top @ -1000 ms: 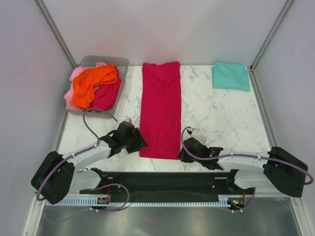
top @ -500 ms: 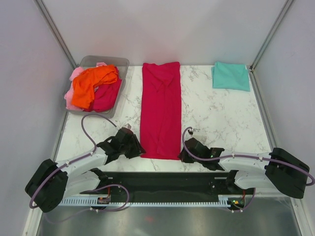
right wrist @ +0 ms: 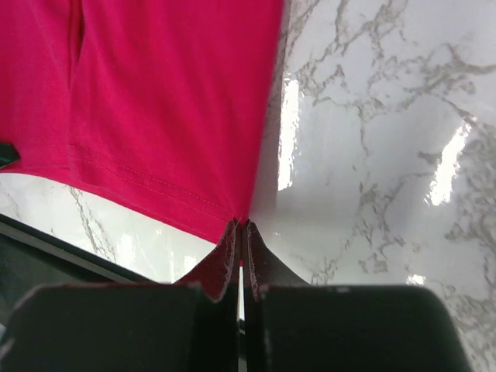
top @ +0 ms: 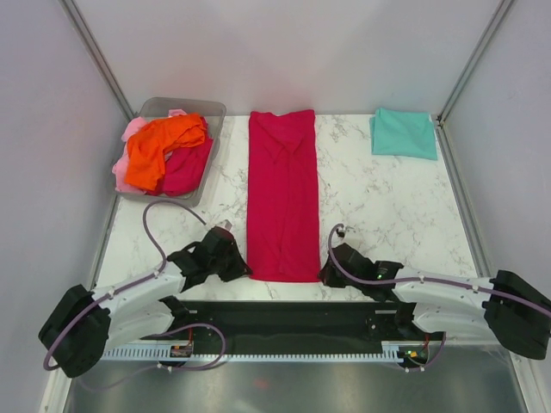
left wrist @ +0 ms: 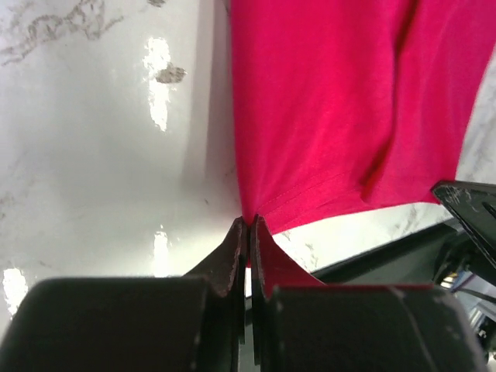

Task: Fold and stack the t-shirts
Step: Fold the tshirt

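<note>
Grip on both near corners, cloth running straight away from me.
My left gripper (left wrist: pixel 248 225) and right gripper (right wrist: pixel 241 227) are each clamped shut on a near hem corner of the crimson t-shirt (top: pixel 282 194). It lies flat with its long axis pointing away, so I judge the fold goes forward.

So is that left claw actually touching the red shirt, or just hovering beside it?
Touching. The left wrist view shows the left gripper pinched shut on a near corner of the crimson t-shirt, cloth puckering at its tips.

Bright, even overhead light; white glare patches on marble table (right wrist: pixel 442 170); soft shadows; wrist foregrounds blurred.
</note>
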